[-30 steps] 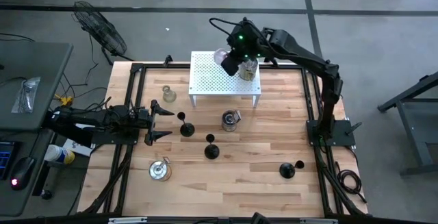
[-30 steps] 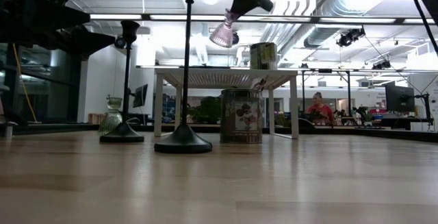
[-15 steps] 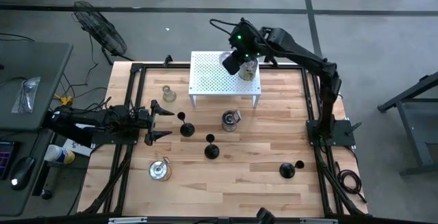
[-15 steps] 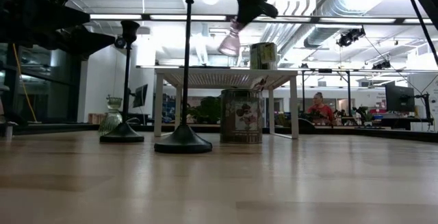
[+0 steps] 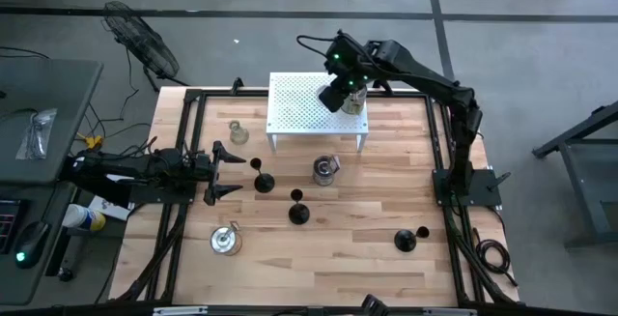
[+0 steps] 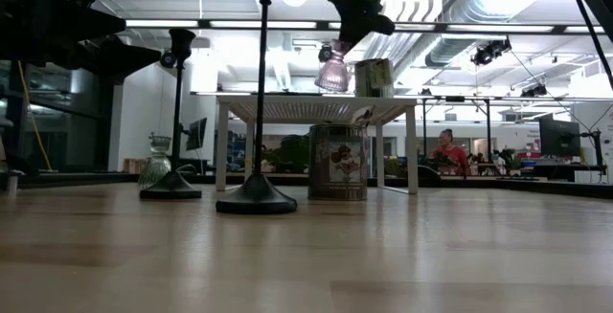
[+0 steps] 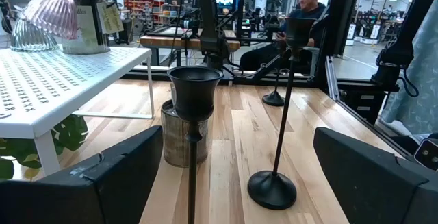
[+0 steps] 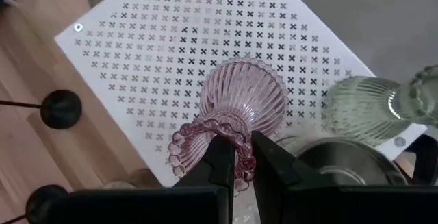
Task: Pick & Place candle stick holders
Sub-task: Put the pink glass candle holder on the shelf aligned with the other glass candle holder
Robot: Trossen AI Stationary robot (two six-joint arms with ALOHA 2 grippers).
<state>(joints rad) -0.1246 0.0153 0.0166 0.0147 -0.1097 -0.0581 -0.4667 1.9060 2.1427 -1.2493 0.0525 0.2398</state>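
Pink ribbed glass candle holder (image 8: 241, 111) hung straight below the right gripper (image 8: 238, 161), whose fingers were pinched shut on its beaded rim. Its long axis stood upright, foot just above the white perforated rack (image 5: 294, 113), near a glass holder and a metal can already there. Far off, the left gripper (image 5: 220, 171) waited, fingers spread.

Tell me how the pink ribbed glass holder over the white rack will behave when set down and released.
The pink holder looks like thin ribbed glass, so probably fragile and slick. The right claw pinches only its frilled rim, so it may swing or slip. Over the white rack, its flared shape probably sits steadily if lowered level, but tilted it could tip against the clear glass holder beside it.
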